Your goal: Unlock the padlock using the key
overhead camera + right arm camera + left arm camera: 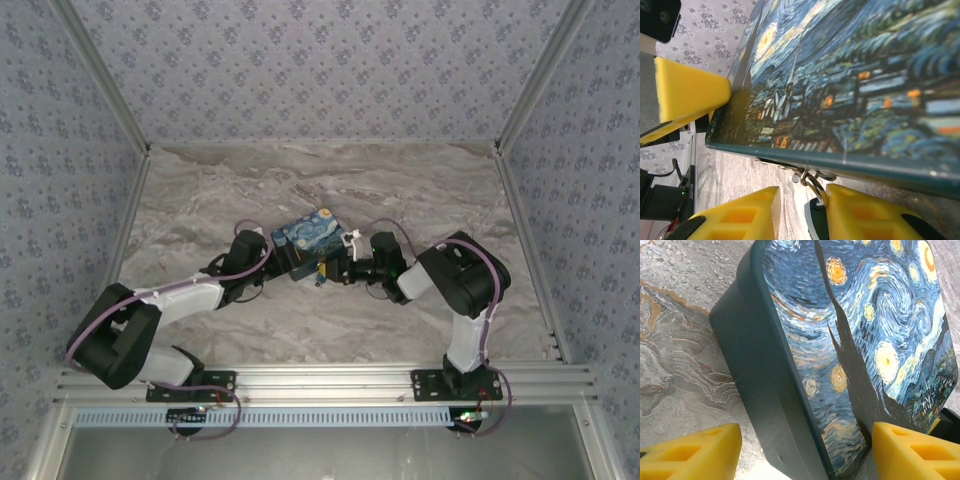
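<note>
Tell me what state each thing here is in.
Box: closed, tilted up from the table.
Metal ring: hanging under the box's edge.
Left gripper: open, straddling the box.
Right gripper: slightly apart around the metal ring; grip unclear.

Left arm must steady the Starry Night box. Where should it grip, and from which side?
Grip the box across its thickness at the end nearest the left arm: one finger on the painted lid, one behind the dark side wall. The open left gripper straddles that end, and the wall fits its gap.
</note>
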Robot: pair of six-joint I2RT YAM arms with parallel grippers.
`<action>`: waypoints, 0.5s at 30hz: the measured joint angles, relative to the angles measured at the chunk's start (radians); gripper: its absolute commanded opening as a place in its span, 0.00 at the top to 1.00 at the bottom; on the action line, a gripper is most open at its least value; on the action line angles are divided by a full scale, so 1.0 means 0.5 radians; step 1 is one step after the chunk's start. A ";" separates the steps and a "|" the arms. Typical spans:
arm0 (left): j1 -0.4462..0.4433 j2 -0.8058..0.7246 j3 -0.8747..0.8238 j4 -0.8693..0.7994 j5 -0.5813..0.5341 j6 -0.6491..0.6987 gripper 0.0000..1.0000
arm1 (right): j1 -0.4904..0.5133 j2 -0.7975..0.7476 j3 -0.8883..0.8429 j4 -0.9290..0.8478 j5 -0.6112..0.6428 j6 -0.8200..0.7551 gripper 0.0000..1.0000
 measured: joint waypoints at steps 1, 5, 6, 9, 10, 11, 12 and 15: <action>0.000 -0.001 0.000 -0.002 0.000 0.000 0.32 | -0.001 0.000 0.000 -0.001 0.000 0.001 0.82; 0.000 -0.003 0.000 -0.005 0.000 0.000 0.32 | -0.014 0.000 -0.008 -0.001 0.000 0.002 0.90; 0.000 -0.003 0.000 -0.005 0.000 0.000 0.32 | -0.017 0.000 -0.009 0.001 0.000 -0.001 0.91; 0.000 -0.003 0.000 -0.005 0.000 0.000 0.32 | -0.020 0.000 -0.017 0.004 0.000 -0.002 0.93; 0.000 -0.004 0.000 -0.005 -0.001 0.000 0.32 | -0.023 0.000 -0.022 0.009 0.001 -0.002 0.93; 0.000 -0.005 0.000 -0.007 -0.001 0.000 0.32 | -0.024 0.000 -0.027 0.018 0.002 0.000 0.94; 0.000 -0.007 0.000 -0.011 -0.001 0.000 0.32 | -0.027 0.000 -0.034 0.029 0.010 0.005 0.94; 0.000 -0.010 0.000 -0.018 -0.002 0.000 0.32 | -0.027 -0.002 -0.056 0.055 0.043 0.031 0.95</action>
